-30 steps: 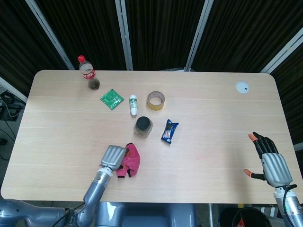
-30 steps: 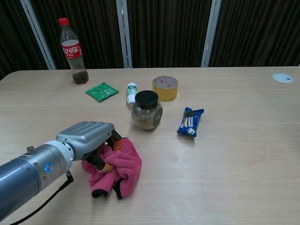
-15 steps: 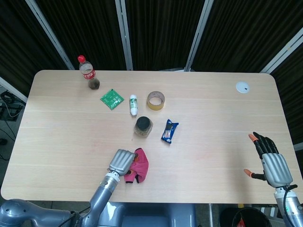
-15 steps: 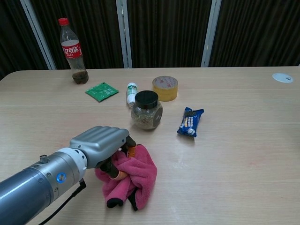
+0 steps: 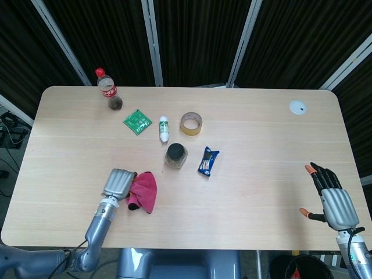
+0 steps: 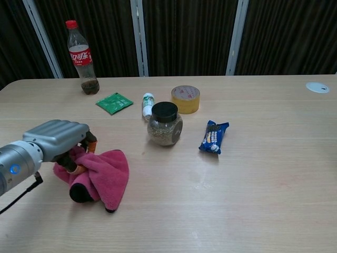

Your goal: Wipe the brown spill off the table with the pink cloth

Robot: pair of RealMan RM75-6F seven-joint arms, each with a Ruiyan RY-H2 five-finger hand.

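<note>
— Left of the jar (image 5: 175, 156), near the front edge of the desk (image 5: 261, 122), what are we holding?

— The pink cloth (image 5: 143, 191). Our left hand (image 5: 118, 185) has its fingers curled over the cloth's left edge, pinching a fold against the desk while the rest trails flat toward the jar. We judge that grip is meant to drag the cloth as a pad, not lift it.

— And the brown spill?

— We cannot pick out a clear brown patch. The chest view shows only a faint sheen on the wood to the right of the jar, below the blue snack packet (image 6: 214, 136). Whether any stain remains, we cannot tell.

— What differs from half a second ago?

— Then the hand and cloth sat almost directly in front of the jar, the cloth bunched. Now both lie well to the jar's left, the cloth spread wider. A second ago they were between those two spots, so we are sweeping side to side.

— And the other hand?

— Our right hand (image 5: 331, 199) hangs far right of the jar, at the desk's corner, fingers spread, holding nothing, unchanged. It stays clear because one hand suffices for wiping.
</note>
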